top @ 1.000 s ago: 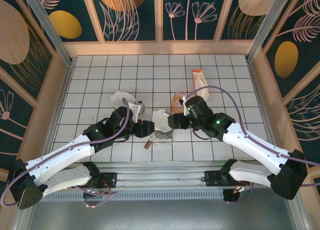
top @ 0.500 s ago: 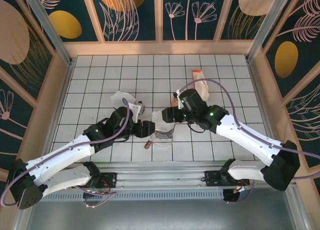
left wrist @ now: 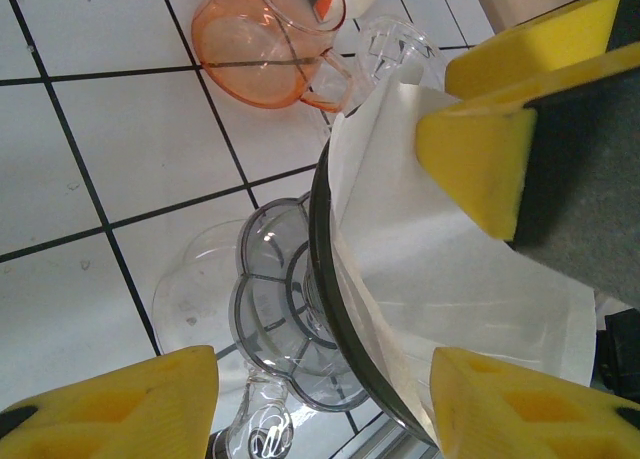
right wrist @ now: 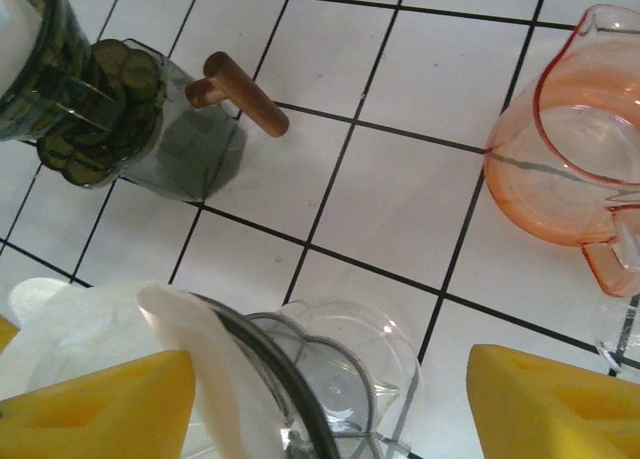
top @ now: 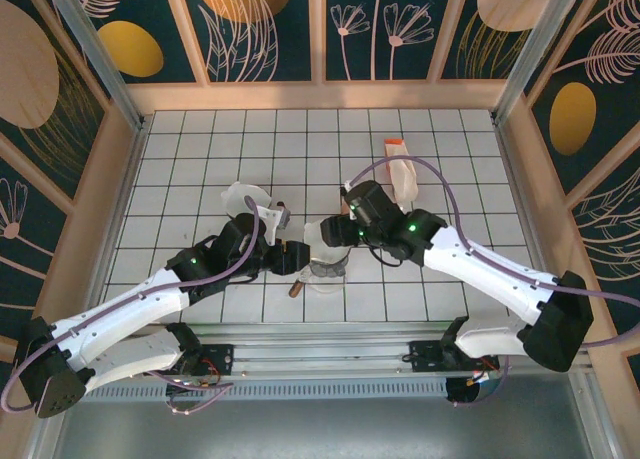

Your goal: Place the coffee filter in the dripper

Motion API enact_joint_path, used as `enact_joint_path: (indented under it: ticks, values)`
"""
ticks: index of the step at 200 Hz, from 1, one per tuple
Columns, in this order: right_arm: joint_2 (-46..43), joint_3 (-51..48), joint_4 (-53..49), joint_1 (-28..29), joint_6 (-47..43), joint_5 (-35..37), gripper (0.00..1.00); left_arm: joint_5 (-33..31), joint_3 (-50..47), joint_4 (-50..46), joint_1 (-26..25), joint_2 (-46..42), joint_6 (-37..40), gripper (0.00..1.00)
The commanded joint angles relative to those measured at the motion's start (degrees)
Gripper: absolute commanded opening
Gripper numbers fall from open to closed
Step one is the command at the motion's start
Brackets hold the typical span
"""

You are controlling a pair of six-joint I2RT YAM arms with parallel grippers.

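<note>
White tiles ruled with black lines cover the table point(top: 200, 149), which is walled by panels point(top: 260, 29) painted with leaves. The left arm point(top: 130, 309) and the right arm point(top: 480, 269) are stretched inward so that their tips nearly meet. The left gripper point(left wrist: 322, 399) is spread, its pads set to either side of the clear dripper point(left wrist: 275, 324). The right gripper point(right wrist: 330, 404) is held wide apart just above the dripper's dark rim, with nothing pinched. Beyond the right gripper an orange jug point(right wrist: 560, 169) is set, well apart from a wooden-handled glass vessel point(right wrist: 100, 109). The paper filter point(left wrist: 440, 269) is seated in the dripper, with one edge raised past the rim against a right-gripper pad.
</note>
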Motion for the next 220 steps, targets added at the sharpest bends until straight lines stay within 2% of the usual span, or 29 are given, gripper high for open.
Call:
enact_joint_path:
  ticks: [1,47,97,152,220]
  values:
    - [-3.0,0.6,3.5,0.5,-0.5,0.4,0.75,-0.3,0.0,0.7,0.4,-0.3,-0.3,0.59]
    - [0.5,0.7,1.8,0.3,-0.6,-0.8,0.75,-0.4,0.0,0.5,0.4,-0.5,-0.3,0.60]
    - [1.4,1.2,-1.3,-0.4,0.8,3.7,0.72,-0.4,-0.1,0.4,0.3,-0.5,-0.2,0.60]
    - [1.6,3.5,-3.2,0.5,0.3,-3.8,0.74,-0.6,0.4,0.6,0.4,-0.9,-0.3,0.63]
    - [4.3,1.4,-4.3,1.4,0.3,-6.7,0.74,-0.7,0.8,0.7,0.4,-0.8,-0.2,0.64]
